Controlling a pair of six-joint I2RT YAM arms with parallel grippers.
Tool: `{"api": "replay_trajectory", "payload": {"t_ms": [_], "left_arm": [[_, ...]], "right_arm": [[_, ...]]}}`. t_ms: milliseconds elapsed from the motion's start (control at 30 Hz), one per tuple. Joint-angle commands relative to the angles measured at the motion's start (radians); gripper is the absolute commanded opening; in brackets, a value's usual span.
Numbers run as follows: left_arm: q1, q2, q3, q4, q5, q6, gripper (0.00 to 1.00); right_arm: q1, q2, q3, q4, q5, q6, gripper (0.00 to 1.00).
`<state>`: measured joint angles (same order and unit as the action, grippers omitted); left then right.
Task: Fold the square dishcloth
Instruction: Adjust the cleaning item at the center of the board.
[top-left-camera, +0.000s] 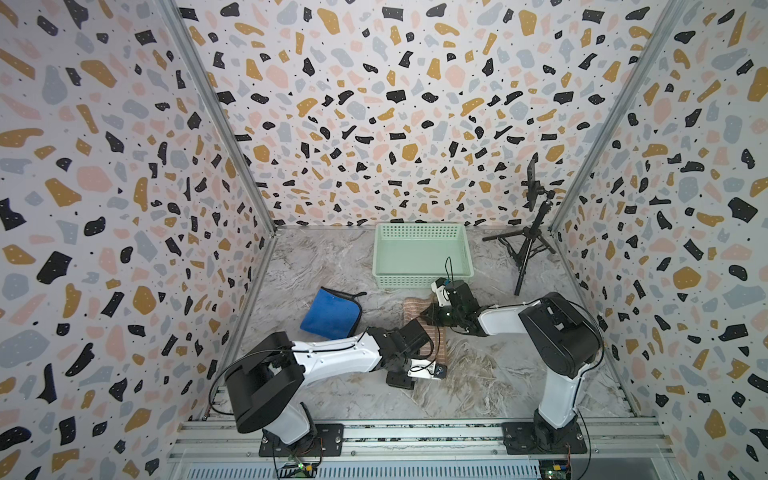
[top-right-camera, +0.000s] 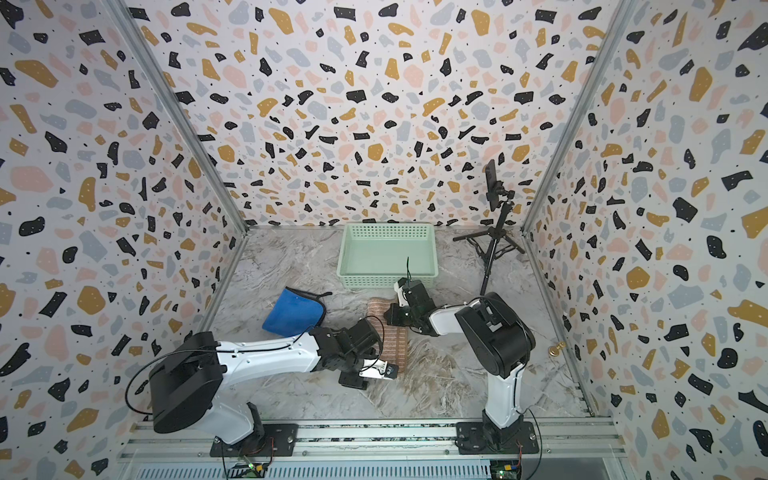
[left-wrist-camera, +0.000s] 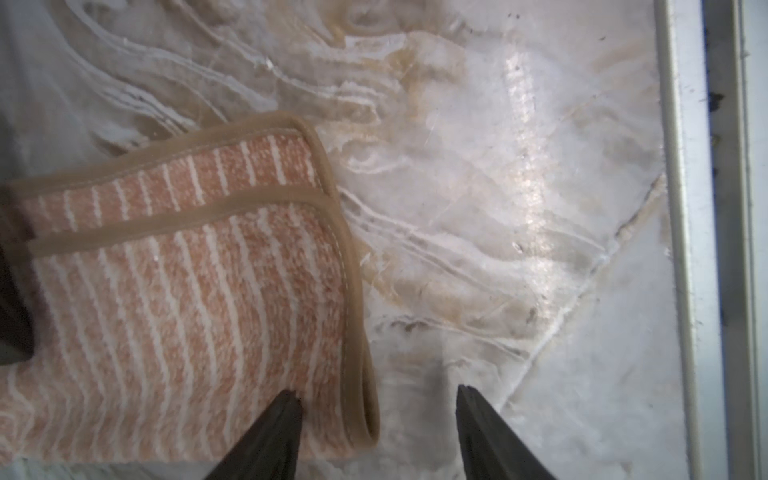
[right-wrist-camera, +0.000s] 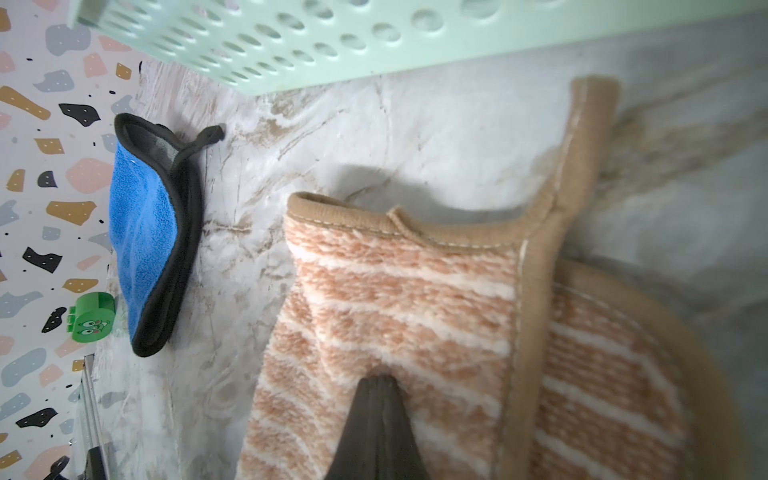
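A striped dishcloth (top-left-camera: 412, 309) is seen on the marble table (top-left-camera: 478, 374), partly covered by the left arm (top-left-camera: 336, 353) and right arm (top-left-camera: 498, 320). A blue cloth (top-left-camera: 330, 313) is laid to its left, and a green basket (top-left-camera: 422, 253) is set behind it.

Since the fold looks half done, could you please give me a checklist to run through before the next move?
1. Grip of right gripper on striped dishcloth: ok, shut on a bunched upper layer.
2. Readiness of left gripper: ok, open, straddling the dishcloth's tan edge.
3. Hold of left gripper on that edge: not ok, not yet closed.
4. Alignment of layer edges: not ok, upper border sits short of the lower one.
5. Clearance from blue cloth: ok, it lies apart on the table.
6. Clearance of right arm from mint basket: cannot tell, they overlap in both top views.
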<state>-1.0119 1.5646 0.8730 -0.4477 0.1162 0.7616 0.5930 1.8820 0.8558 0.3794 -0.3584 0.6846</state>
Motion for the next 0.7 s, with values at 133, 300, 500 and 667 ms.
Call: {"api": "replay_trajectory", "payload": {"t_ms": [133,300,500,667], "left_arm": [[-0.004,0.085,0.067,0.024,-0.082,0.051,0.52],[-0.006,0.121,0.061,-0.006,-0.099,0.06,0.4],[-0.038,0.154,0.045,-0.046,-0.148,0.09,0.35],[-0.041,0.158,0.046,-0.055,-0.21,0.096,0.0]], "right_arm": [[-0.008,-0.001,-0.048,-0.038,0.045,0.009,0.0],[-0.008,-0.03,-0.06,-0.037,0.059,0.0,0.0],[-0.007,-0.074,-0.063,-0.05,0.059,-0.007,0.0],[-0.004,-0.173,-0.067,-0.096,0.05,-0.025,0.0]]}}
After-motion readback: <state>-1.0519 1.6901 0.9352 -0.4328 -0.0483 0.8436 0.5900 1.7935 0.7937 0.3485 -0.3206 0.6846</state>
